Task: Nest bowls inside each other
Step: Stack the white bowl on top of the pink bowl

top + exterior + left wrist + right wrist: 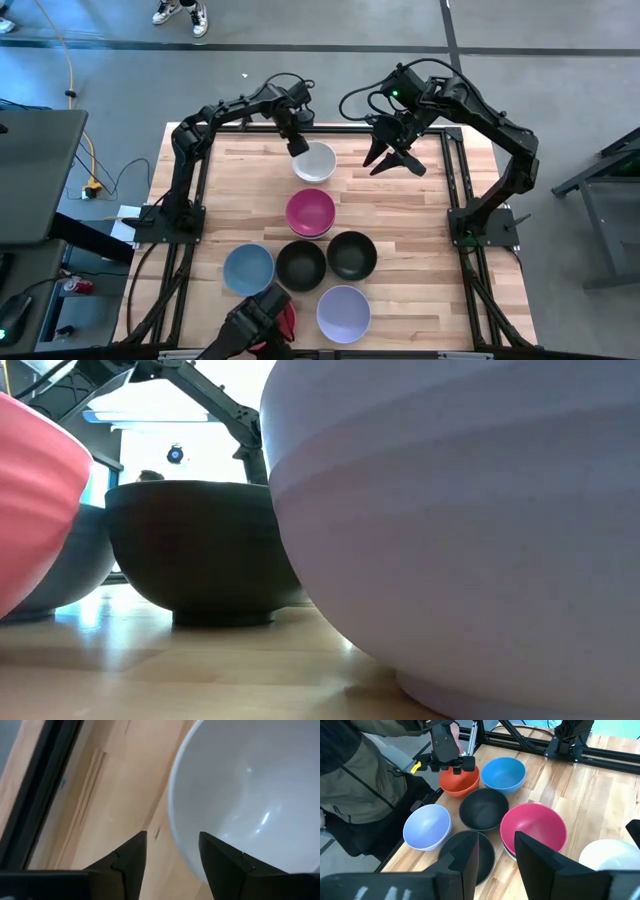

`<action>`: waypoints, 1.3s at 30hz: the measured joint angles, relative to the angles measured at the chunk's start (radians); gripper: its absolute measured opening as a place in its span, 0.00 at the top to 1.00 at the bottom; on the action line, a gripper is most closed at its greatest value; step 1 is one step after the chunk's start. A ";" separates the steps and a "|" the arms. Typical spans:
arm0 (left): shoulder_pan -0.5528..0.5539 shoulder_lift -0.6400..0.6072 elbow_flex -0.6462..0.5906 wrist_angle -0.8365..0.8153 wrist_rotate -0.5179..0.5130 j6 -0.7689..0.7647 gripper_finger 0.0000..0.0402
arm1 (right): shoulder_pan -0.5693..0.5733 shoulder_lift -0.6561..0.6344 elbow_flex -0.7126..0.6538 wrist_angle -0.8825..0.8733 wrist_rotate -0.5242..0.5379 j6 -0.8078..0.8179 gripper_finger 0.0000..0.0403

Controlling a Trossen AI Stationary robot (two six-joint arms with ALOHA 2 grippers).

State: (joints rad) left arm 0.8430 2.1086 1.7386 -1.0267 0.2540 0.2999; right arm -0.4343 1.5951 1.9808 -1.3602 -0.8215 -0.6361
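The left gripper (297,147) hangs open at the rim of the white bowl (314,161) in the upper middle of the overhead frame, one finger (227,865) over the rim, the other outside. The right gripper (390,158) waits open to the bowl's right, holding nothing. Below sit the magenta bowl (310,212), which seems stacked on another, two black bowls (301,264), a blue bowl (248,269) and a lavender bowl (343,312).

A thin rim pinch could slip or tip the white bowl sideways. If it is lowered off-centre, it may jam on the magenta rim.

The red bowl (459,779) is mostly hidden overhead by a camera mount at the surface (420,215) edge. The low view is blocked by bowls.
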 joint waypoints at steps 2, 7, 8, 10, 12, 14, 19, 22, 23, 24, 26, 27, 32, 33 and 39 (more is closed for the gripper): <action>-0.005 0.000 0.000 0.007 0.001 0.002 0.61 | 0.000 0.000 0.000 0.000 0.000 0.000 0.71; -0.003 0.000 0.000 0.002 0.005 0.003 0.73 | 0.000 0.000 0.000 0.001 0.000 0.000 0.71; -0.003 0.000 0.000 0.002 0.005 0.003 0.75 | 0.000 0.000 0.000 0.001 0.000 0.000 0.71; -0.002 0.000 0.000 0.002 0.005 0.007 0.80 | 0.000 0.000 0.000 0.001 0.000 0.000 0.71; -0.002 0.000 0.000 0.001 0.005 0.007 0.84 | 0.000 0.000 0.000 0.002 0.000 0.000 0.71; -0.003 0.000 0.000 0.000 0.005 0.007 0.87 | 0.000 0.000 0.000 0.002 0.000 0.000 0.71; -0.003 0.000 0.000 0.000 0.005 0.009 0.90 | 0.000 0.000 0.000 0.002 0.000 0.000 0.71; -0.003 0.000 0.000 0.000 0.005 0.009 0.89 | 0.000 0.000 0.000 0.002 0.000 0.000 0.71; -0.003 0.000 0.000 0.000 0.005 0.010 0.89 | 0.000 0.000 0.000 0.002 0.000 0.000 0.71; -0.003 0.000 0.000 0.000 0.005 0.010 0.89 | 0.000 0.000 0.000 0.002 0.000 0.000 0.71; -0.003 0.000 0.000 0.000 0.005 0.010 0.89 | 0.000 0.000 0.000 0.002 0.000 0.000 0.71; -0.003 0.000 0.000 0.000 0.005 0.010 0.89 | 0.000 0.000 0.000 0.002 0.000 0.000 0.71; -0.003 0.000 0.000 0.000 0.005 0.017 0.89 | 0.000 0.000 0.000 0.002 0.000 -0.008 0.71; -0.003 0.000 0.000 0.000 0.005 0.017 0.89 | 0.000 0.000 0.000 0.002 0.000 -0.012 0.71; -0.003 0.000 0.000 0.000 0.005 0.017 0.89 | 0.000 0.000 0.000 0.001 0.000 -0.019 0.71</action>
State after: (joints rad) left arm 0.8398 2.1090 1.7386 -1.0267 0.2590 0.3172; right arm -0.4343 1.5951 1.9808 -1.3590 -0.8215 -0.6555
